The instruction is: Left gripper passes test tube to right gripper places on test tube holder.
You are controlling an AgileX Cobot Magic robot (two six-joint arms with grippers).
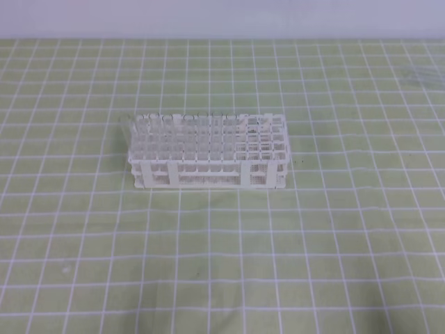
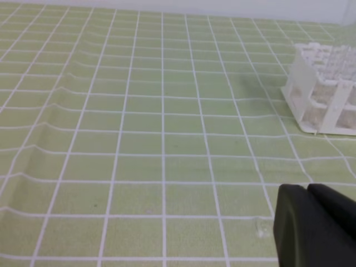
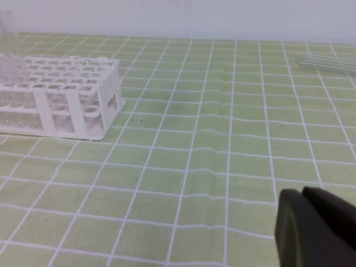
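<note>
The white lattice test tube holder point(image 1: 208, 154) stands mid-table; it also shows in the left wrist view point(image 2: 325, 94) and the right wrist view point(image 3: 61, 94). A clear tube point(image 3: 6, 36) rises upright at its far left end point(image 1: 125, 129). Several clear tubes point(image 3: 328, 62) lie flat at the far right point(image 1: 423, 74). I cannot tell which one is the task's test tube. Neither gripper shows in the exterior view. The left gripper point(image 2: 307, 190) and the right gripper point(image 3: 303, 192) each appear as a black mass low right, fingers together, holding nothing.
A green cloth with a white grid covers the table point(image 1: 222, 264); it is wrinkled in ridges point(image 2: 50, 133). A pale wall runs along the back edge point(image 1: 222, 17). The holder's left rows look hazy, as if with glass in them.
</note>
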